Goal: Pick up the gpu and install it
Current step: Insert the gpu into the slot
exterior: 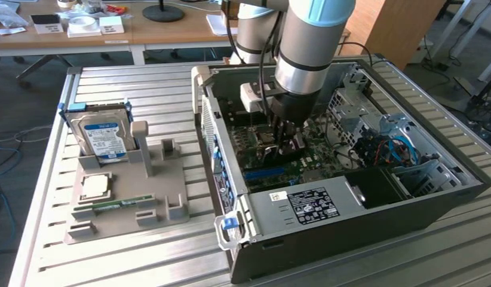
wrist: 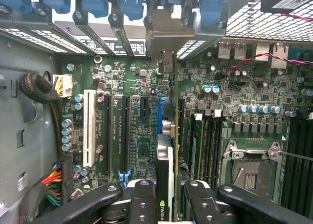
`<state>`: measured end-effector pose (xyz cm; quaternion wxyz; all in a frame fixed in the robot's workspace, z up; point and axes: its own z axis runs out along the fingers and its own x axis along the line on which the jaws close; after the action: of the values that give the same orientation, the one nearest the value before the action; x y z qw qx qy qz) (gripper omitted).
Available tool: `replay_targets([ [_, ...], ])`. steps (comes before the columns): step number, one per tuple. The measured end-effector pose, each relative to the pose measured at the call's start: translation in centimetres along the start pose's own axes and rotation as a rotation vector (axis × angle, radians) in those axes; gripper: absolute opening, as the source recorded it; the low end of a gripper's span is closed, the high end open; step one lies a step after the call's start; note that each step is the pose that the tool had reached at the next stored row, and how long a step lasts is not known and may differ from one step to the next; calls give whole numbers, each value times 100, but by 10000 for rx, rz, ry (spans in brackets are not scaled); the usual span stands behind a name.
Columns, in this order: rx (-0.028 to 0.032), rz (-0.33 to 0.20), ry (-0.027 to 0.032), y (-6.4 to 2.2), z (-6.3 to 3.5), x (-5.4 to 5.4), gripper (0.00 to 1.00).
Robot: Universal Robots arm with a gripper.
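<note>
Pincer (wrist: 167,202) clamped tight on the graphics card (wrist: 165,153), the card edge-on right over the blue slot (wrist: 159,111) of the green board (wrist: 134,131).

Robotics lab, slatted metal workbench (exterior: 134,263), open computer case (exterior: 436,209), cluttered wooden desk (exterior: 150,33) behind

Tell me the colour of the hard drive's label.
Mostly blue, with some white. The hard drive shows best in the exterior view.
</note>
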<state>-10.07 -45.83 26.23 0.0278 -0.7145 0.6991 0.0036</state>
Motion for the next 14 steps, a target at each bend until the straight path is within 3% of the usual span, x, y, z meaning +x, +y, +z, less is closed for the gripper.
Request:
replay_targets([
  [14, -10, 0, 1, -75, -95, -2, 27],
])
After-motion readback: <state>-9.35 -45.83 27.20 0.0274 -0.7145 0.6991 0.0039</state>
